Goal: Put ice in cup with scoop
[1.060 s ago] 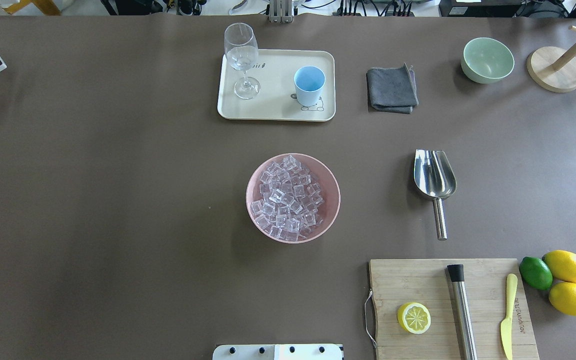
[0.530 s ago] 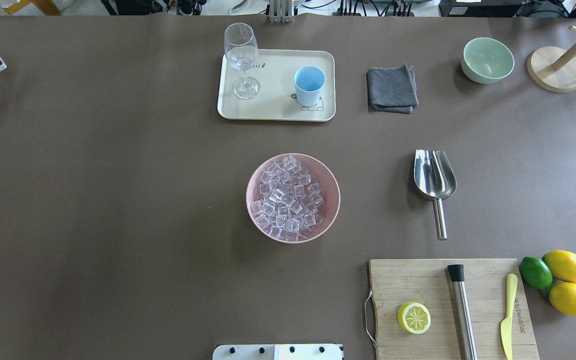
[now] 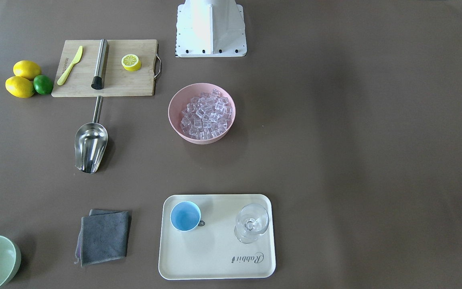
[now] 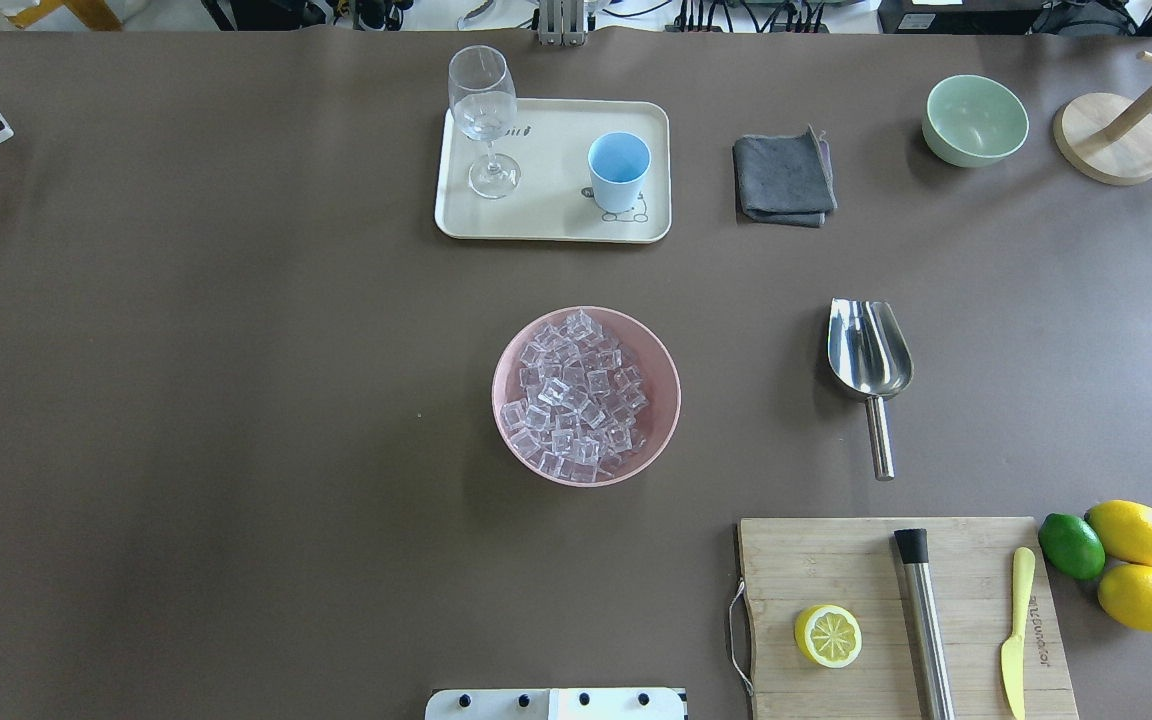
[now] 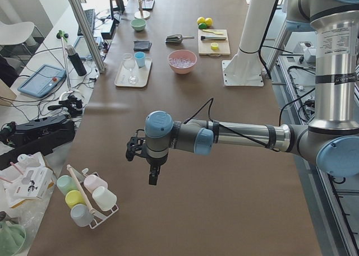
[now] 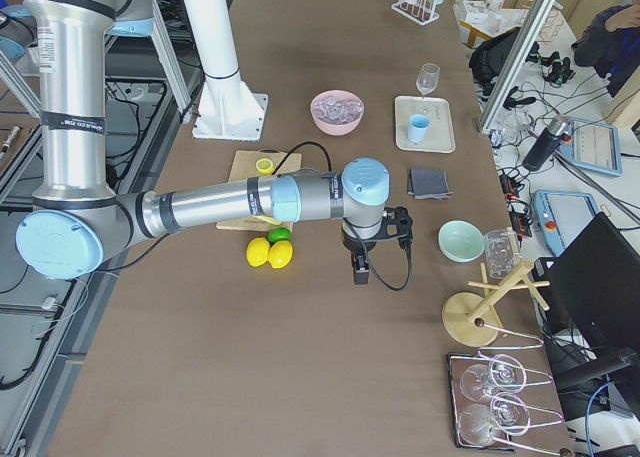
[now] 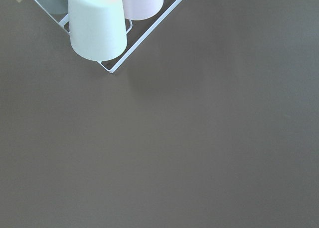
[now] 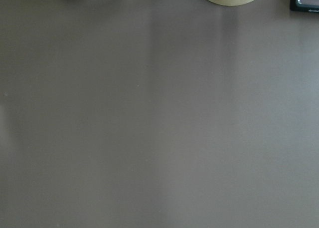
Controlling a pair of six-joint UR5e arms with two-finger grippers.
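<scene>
The left arm reaches out level over the table, its wrist turned so the left pincer (image 5: 152, 178) points straight down above bare cloth, near a white wire rack (image 5: 90, 203) of upturned pastel mugs (image 7: 95, 23). The right arm is stretched level in the same way, passing to the side of the lemons (image 6: 268, 254), with the right pincer (image 6: 360, 273) hanging downward near the round base of a wooden mug tree (image 6: 474, 319). Each pincer shows only from a side camera, so I cannot tell whether either is open or closed.

The table (image 4: 236, 400) is covered in a plain dark brown sheet. The ice (image 4: 576, 395) fills a pink bowl (image 4: 670, 400) at the middle. The cup (image 4: 620, 172) stands upright on a cream tray (image 3: 215, 257) at the far side from the robot, beside a stemmed glass (image 4: 483, 115). The scoop (image 4: 870, 355) lies flat on the table between the tray and a bamboo cutting board (image 4: 836, 560), its handle towards the board and its mouth facing away from the robot, well apart from both pincers.

Along the table's edge are tablets, cables and aluminium framing; a seated person (image 6: 612, 29) is partly in view.

The tray carries the word "Rabbit" in script. The cutting board has burnt-in lettering too small to read.
</scene>
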